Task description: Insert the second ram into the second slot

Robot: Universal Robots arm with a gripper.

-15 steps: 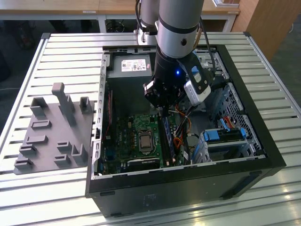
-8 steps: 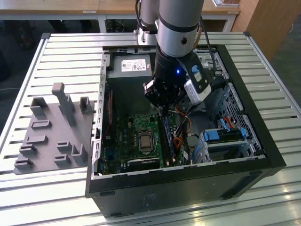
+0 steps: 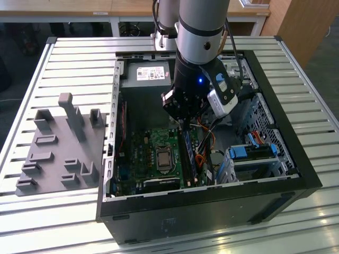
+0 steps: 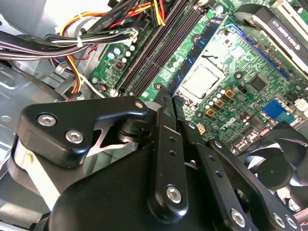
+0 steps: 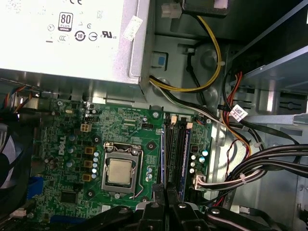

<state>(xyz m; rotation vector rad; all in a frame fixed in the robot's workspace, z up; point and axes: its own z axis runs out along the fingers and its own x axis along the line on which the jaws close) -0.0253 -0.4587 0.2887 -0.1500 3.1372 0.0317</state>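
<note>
Exterior view high above open case, both wrist views close, apparently sharing its motherboard.

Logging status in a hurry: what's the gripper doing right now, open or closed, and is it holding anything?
Gripper: shut on the second ram, which it holds edge-on over the motherboard.

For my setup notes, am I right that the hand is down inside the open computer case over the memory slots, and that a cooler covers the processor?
Not quite: the first wrist view shows the processor bare, with no cooler on it. The hand is indeed down inside the open computer case, over the memory slots.
</note>
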